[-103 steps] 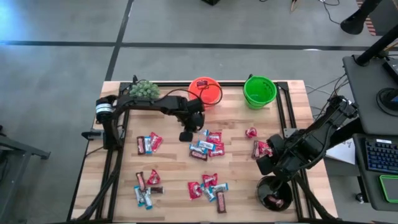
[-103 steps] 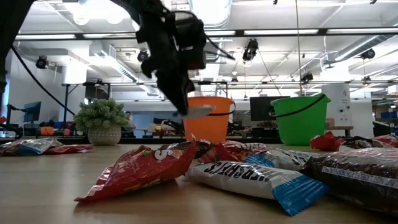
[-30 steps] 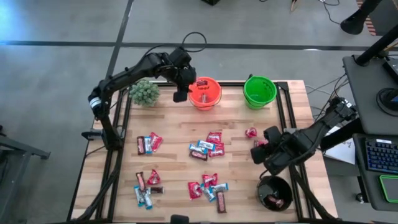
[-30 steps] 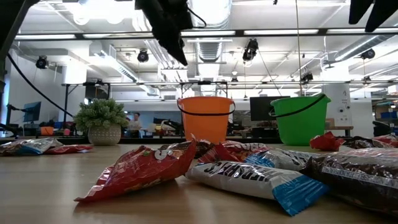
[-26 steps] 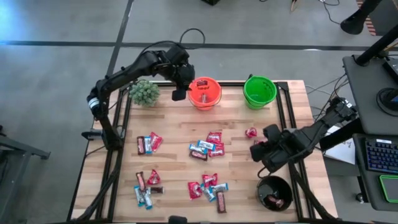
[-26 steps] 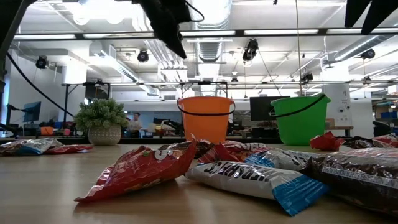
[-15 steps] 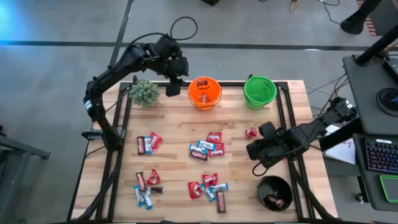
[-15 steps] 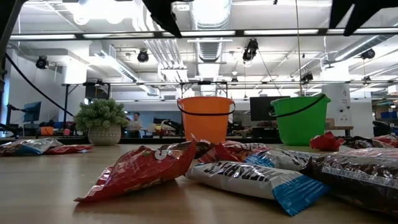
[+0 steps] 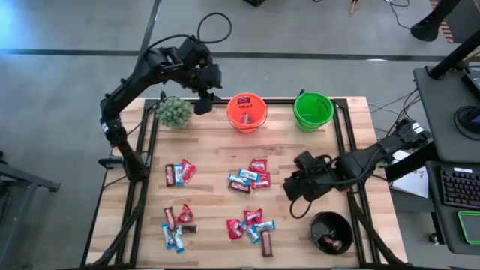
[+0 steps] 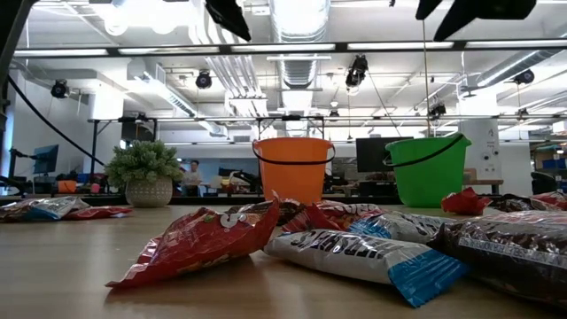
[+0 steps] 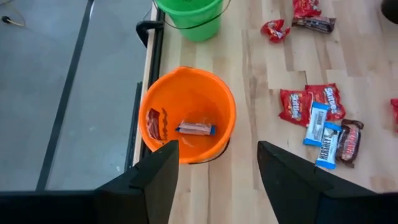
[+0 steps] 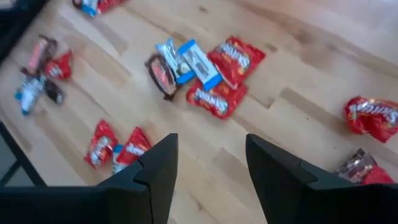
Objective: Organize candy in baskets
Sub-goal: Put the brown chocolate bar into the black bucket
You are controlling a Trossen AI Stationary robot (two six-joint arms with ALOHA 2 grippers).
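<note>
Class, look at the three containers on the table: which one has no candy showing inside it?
The green pail: its inside shows only bare green. The orange pail next to it holds wrappers, and the black bowl at the near right corner holds dark ones.

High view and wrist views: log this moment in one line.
left gripper: open, empty, raised beside orange pail | right gripper: open, empty, over table candy | black bowl: holds candy

Left end effector hangs raised just beside the orange pail, fingers spread and empty. Right end effector hovers well away from that pail, likewise spread, empty.
</note>
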